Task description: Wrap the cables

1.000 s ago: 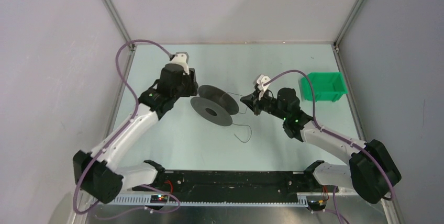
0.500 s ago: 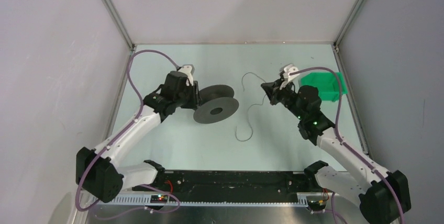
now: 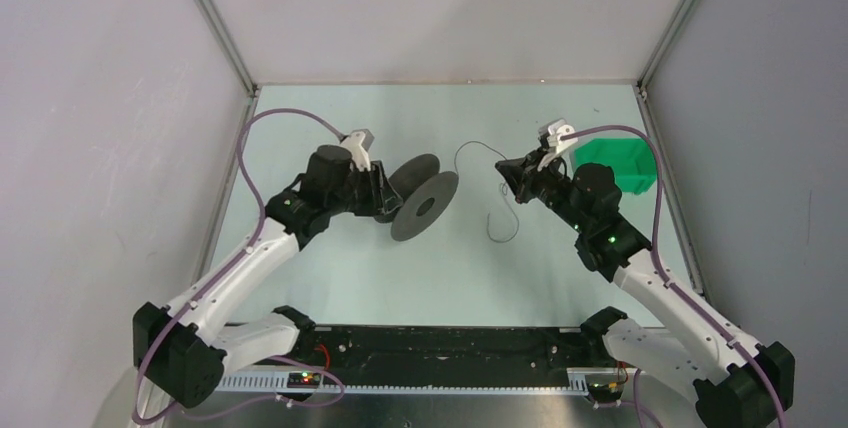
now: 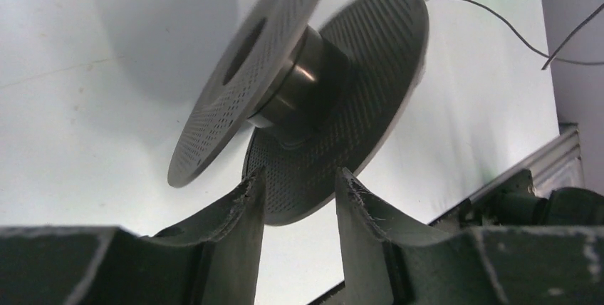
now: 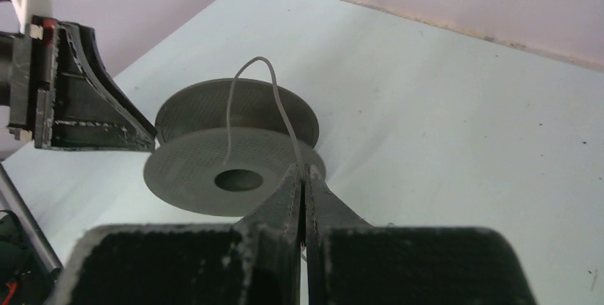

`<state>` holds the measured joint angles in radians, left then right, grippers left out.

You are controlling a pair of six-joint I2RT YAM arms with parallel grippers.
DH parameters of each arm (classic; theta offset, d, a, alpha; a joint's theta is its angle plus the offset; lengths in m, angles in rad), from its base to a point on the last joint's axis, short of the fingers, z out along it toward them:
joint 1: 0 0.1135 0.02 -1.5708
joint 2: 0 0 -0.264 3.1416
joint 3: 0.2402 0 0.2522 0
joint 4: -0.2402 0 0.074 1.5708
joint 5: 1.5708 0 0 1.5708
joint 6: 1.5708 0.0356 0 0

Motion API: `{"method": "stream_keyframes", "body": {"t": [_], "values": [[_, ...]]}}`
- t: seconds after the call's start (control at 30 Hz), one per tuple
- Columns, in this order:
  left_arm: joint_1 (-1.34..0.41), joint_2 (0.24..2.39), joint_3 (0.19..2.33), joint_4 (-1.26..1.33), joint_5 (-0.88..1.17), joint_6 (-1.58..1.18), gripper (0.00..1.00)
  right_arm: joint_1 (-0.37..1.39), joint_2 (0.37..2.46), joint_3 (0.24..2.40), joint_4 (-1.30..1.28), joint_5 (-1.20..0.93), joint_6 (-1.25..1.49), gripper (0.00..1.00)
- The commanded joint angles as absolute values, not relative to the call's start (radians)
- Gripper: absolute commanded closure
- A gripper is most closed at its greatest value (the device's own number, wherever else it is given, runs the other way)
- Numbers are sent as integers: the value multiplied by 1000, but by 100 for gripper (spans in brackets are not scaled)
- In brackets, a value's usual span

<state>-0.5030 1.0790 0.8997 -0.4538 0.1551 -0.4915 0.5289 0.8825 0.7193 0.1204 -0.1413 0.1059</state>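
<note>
You're looking at a pale table (image 3: 330, 278) boxed in by plain grey-white walls (image 3: 100, 98) — metal corner posts (image 3: 215, 18) frame it, and a green bin (image 3: 620, 163) sits far right.

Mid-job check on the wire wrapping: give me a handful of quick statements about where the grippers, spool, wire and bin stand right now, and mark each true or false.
1. The right gripper is shut on the thin black wire. True.
2. The spool lies flat on the table. False: it is tilted up on edge, one disc clamped by the left gripper.
3. The green bin sits at the table's far right, behind the right arm. True.
4. The wire is wound tightly around the spool's core. False: in the top view it hangs in loose curves between the spool and the right gripper.
5. The left gripper holds the wire. False: its fingers straddle the spool's disc edge.
</note>
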Motion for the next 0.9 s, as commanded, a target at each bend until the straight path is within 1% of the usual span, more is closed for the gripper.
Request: {"method": "stream_keyframes", "body": {"t": [0.0,0.13,0.2,0.33,0.47,0.57,0.63,0.77,0.87], "values": [[-532,1059,882,-401,226,-535,55,543,880,776,125,-149,152,100],[-551,1034,878,-383,236,-529,54,554,900,776,141,-152,158,100],[-552,1008,895,-383,200,-507,52,565,919,776,165,-151,167,100],[-550,965,964,-387,-37,-440,43,607,954,776,220,-134,158,100],[-549,1014,1036,-384,-117,-306,38,637,958,776,231,-112,149,100],[-539,1106,1077,-372,-108,-194,38,651,950,776,227,-100,139,100],[-533,1168,1100,-357,-58,-150,37,654,939,776,222,-94,132,100],[-529,1258,1133,-320,110,-118,36,656,919,776,207,-86,116,100],[-531,1313,1134,-278,119,-116,36,657,909,776,186,-77,106,100]]}}
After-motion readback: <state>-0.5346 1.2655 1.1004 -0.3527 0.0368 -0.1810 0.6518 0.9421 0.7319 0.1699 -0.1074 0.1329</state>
